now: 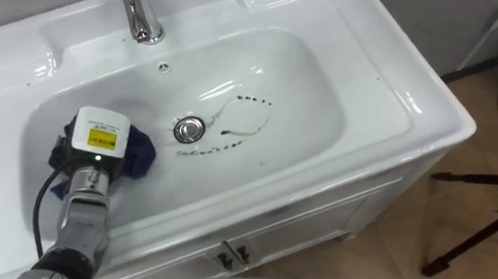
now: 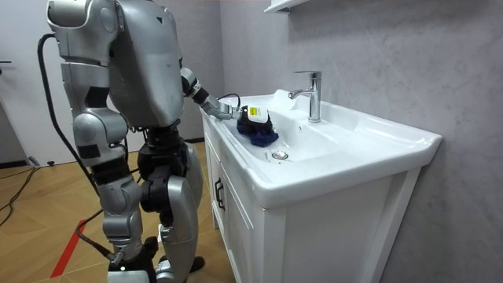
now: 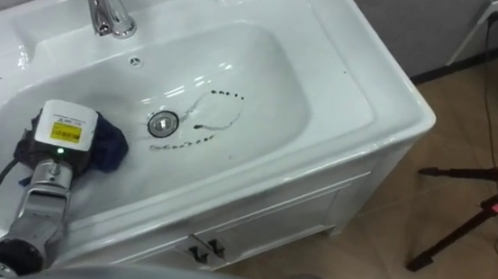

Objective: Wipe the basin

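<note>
The white basin [image 1: 389,93] has dark scribbled marks [image 1: 236,129] on its floor, just right of the metal drain [image 1: 189,129]. A dark blue cloth [image 1: 142,153] lies at the bowl's left side, left of the drain. My left hand [image 1: 97,135] rests on top of that cloth, its back covered by a white box with a yellow label; its fingers are hidden under it. In the room view the left hand [image 2: 253,116] sits on the cloth [image 2: 262,136] inside the bowl. My right hand [image 2: 124,258] hangs by my side.
A chrome tap [image 1: 138,8] stands at the basin's back rim. Below the front edge is a white cabinet with small handles [image 1: 233,254]. A black tripod [image 1: 486,223] stands on the wooden floor to the right. I stand in front of the cabinet.
</note>
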You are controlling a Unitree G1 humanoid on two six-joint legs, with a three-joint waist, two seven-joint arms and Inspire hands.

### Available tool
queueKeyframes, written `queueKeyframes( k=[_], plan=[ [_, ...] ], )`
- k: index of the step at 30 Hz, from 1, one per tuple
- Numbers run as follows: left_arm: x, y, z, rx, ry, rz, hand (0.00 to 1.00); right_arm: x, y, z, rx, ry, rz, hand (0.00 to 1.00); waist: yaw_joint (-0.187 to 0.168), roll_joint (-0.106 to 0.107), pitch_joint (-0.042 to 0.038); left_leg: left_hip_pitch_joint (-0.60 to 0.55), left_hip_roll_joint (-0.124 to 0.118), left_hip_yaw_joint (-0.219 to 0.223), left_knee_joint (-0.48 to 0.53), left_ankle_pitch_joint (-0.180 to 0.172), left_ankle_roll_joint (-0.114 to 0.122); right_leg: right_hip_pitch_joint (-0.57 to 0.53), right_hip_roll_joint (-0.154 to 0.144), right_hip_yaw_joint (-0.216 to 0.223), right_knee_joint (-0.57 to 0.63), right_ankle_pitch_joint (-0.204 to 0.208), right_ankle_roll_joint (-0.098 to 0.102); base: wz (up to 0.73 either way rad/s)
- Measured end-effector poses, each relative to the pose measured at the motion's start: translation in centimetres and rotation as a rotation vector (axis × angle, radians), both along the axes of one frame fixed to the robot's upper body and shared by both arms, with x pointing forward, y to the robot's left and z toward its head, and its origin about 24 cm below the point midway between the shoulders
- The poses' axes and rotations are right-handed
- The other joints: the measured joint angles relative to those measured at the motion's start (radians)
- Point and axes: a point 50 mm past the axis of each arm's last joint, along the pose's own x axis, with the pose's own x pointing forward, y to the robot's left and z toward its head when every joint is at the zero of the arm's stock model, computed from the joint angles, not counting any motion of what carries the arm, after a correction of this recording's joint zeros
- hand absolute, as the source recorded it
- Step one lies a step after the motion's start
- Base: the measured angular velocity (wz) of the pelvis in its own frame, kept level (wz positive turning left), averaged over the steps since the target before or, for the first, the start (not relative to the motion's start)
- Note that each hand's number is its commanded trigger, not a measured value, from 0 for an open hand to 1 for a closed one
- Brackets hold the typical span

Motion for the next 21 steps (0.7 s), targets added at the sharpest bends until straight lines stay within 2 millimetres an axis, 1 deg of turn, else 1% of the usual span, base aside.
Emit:
queueKeyframes(
  k=[2,9,12,15,18,21],
  plan=[
    [-0.13,0.15,-0.02,0.005,0.004,0.000,1.00,-0.04,-0.15,0.05,-0.004,-0.006,-0.021,0.00,-0.001,0.006,0.0008,0.000,0.000,0.000,0.000,0.000,0.000,-0.001,0.000,0.002,-0.002,0.000,0.000,0.00],
    [-0.27,0.17,-0.08,0.004,0.008,0.003,1.00,-0.08,-0.21,0.06,-0.012,-0.008,-0.026,0.00,-0.003,0.006,0.0007,0.005,0.000,-0.002,0.000,0.000,0.000,0.004,0.000,0.002,-0.001,0.001,0.001,0.00],
    [-0.57,0.14,-0.27,-0.016,0.011,0.023,1.00,-0.31,-0.20,0.03,-0.009,-0.005,-0.030,0.00,-0.004,0.004,0.0019,0.022,0.000,-0.005,-0.005,0.000,0.000,0.022,0.001,0.000,-0.004,0.000,0.001,-0.02],
    [-0.75,0.28,-0.41,-0.084,-0.005,0.089,1.00,-0.45,-0.32,0.05,0.003,-0.016,-0.053,0.00,-0.001,0.003,0.0026,0.039,-0.001,-0.005,-0.007,0.000,0.000,0.038,0.001,0.007,-0.008,-0.002,0.001,-0.05],
    [-0.88,0.21,-0.69,-0.194,-0.025,0.186,1.00,-0.84,-0.27,0.02,0.016,-0.014,-0.076,0.00,-0.003,0.003,0.0029,0.069,-0.001,-0.004,-0.015,0.000,0.000,0.069,0.001,0.005,-0.020,-0.002,0.001,0.00],
    [-0.63,0.48,-0.68,-0.314,-0.065,0.287,1.00,-0.75,-0.16,-0.02,0.020,-0.019,-0.078,0.00,-0.003,0.003,0.0028,0.075,-0.002,-0.003,-0.016,0.000,0.000,0.069,0.001,0.005,-0.019,-0.009,0.001,0.00]
  ],
)
